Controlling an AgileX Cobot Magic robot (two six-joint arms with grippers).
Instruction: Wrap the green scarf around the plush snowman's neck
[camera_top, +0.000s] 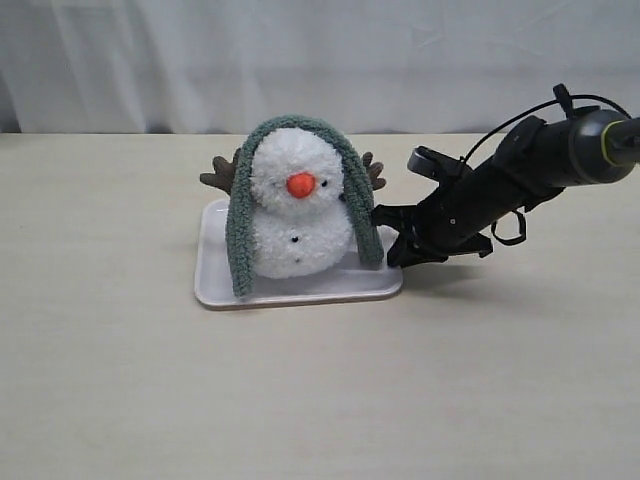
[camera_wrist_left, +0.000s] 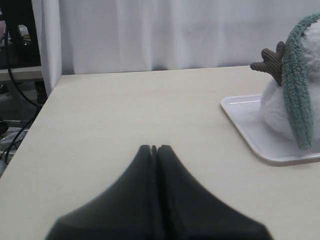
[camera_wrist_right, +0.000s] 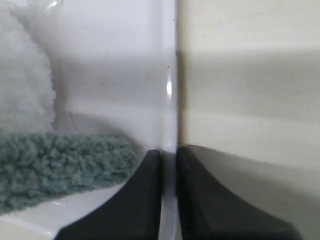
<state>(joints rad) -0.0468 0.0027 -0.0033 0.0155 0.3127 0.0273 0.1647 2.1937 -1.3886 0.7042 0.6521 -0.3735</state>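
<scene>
A fluffy white plush snowman (camera_top: 298, 225) is sitting on a shallow white plastic tray (camera_top: 300, 292) at frame centre, with a grey-green ribbed knit scarf (camera_top: 238, 235) draping over its head (not its neck). The black right gripper (camera_top: 380, 218) is sitting closed and empty beside the scarf's right end. The left gripper (camera_wrist_left: 155, 148) is hovering closed over the pale table (camera_top: 300, 400).

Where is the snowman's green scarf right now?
In the exterior view the scarf lies over the head of the snowman, left of centre, both ends hanging down to the white tray.
</scene>
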